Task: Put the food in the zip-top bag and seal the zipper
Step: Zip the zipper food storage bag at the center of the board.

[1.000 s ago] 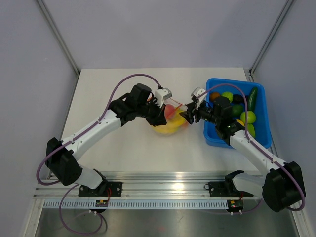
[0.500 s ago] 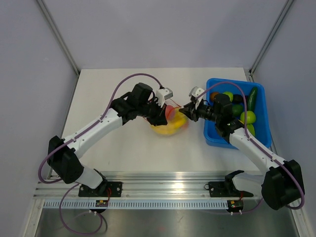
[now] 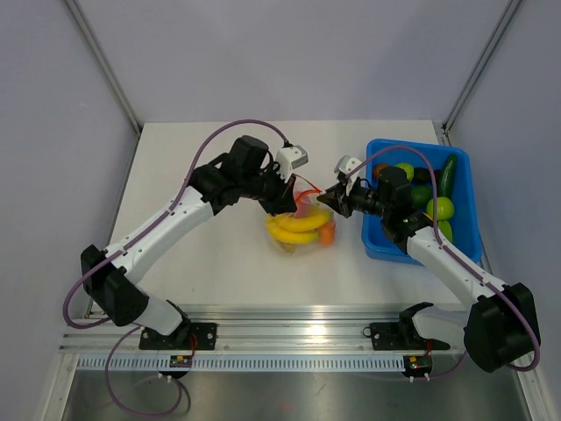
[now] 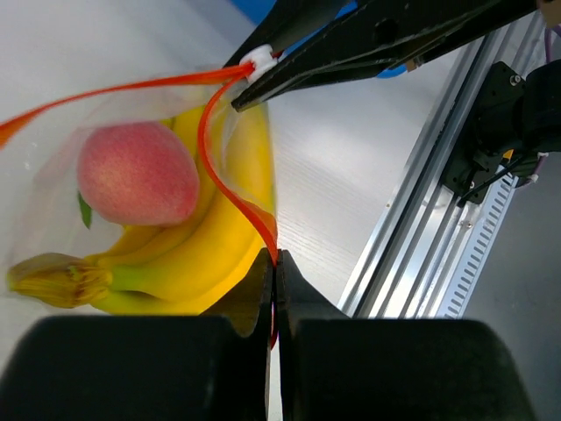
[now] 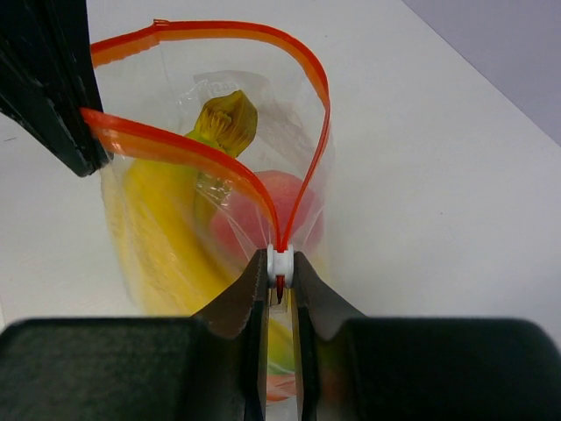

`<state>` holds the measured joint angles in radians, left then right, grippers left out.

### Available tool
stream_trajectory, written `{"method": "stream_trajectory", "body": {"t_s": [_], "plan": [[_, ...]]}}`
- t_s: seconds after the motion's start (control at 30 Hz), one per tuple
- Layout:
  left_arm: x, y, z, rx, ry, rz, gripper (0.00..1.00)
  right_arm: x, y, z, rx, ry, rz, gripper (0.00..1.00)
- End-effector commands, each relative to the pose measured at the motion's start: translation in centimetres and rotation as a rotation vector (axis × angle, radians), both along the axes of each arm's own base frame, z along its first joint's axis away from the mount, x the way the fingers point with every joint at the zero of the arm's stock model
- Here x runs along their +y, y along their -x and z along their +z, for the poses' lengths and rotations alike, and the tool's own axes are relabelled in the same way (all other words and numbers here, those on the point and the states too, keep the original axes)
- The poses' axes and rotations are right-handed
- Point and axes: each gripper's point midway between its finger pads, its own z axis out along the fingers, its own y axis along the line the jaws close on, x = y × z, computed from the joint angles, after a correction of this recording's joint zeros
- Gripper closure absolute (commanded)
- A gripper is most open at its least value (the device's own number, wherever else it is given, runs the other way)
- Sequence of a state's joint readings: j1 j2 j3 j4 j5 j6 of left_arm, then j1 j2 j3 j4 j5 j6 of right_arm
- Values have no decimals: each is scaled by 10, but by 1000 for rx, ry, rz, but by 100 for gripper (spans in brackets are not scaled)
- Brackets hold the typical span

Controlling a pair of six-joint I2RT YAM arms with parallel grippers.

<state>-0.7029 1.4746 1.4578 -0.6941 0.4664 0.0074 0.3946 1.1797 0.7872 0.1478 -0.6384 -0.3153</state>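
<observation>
The clear zip-top bag (image 3: 302, 230) hangs between my two grippers with its mouth open. Inside are yellow bananas (image 4: 206, 250) and a pink-red peach (image 4: 136, 173); both also show in the right wrist view, bananas (image 5: 158, 237) and peach (image 5: 282, 206). My left gripper (image 4: 273, 260) is shut on one end of the orange-red zipper (image 4: 223, 171). My right gripper (image 5: 280, 265) is shut on the zipper's white slider (image 5: 280, 260) at the other end. From above, the left gripper (image 3: 287, 202) and right gripper (image 3: 326, 202) face each other across the bag.
A blue bin (image 3: 379, 247) at the right holds green fruit (image 3: 441, 209), a cucumber (image 3: 448, 174) and other toys. An aluminium rail (image 3: 298, 338) runs along the table's near edge, and slanted frame posts (image 3: 105, 66) stand at the back corners.
My right gripper's jaws closed onto the white slider. The left gripper rose slightly, and the bag now hangs between the two grippers.
</observation>
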Motion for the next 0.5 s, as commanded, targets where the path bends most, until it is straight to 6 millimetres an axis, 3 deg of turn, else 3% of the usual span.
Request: {"method": "stream_trajectory", "body": {"t_s": [0.0,0.1,0.2,0.3,0.33,0.43,0.47], "plan": [[7,-10,58,-190,65,8,100,-1,-6,18,-58,-11,-4,100],[7,-16,72,-238,67,9,96,-2,-6,17,-57,-8,-5,100],[4,-25,70,-249,37,4,88,-2,-4,19,-61,-10,-7,100],[1,-25,75,-249,26,-29,66,-3,-3,22,-66,-15,-6,100],[1,-24,71,-236,8,-43,39,-3,-2,22,-66,-15,-6,100],[0,-23,77,-247,22,-52,14,-2,1,28,-71,-21,9,100],[-2,-22,79,-251,34,-58,14,0,4,30,-72,-26,25,100]]}}
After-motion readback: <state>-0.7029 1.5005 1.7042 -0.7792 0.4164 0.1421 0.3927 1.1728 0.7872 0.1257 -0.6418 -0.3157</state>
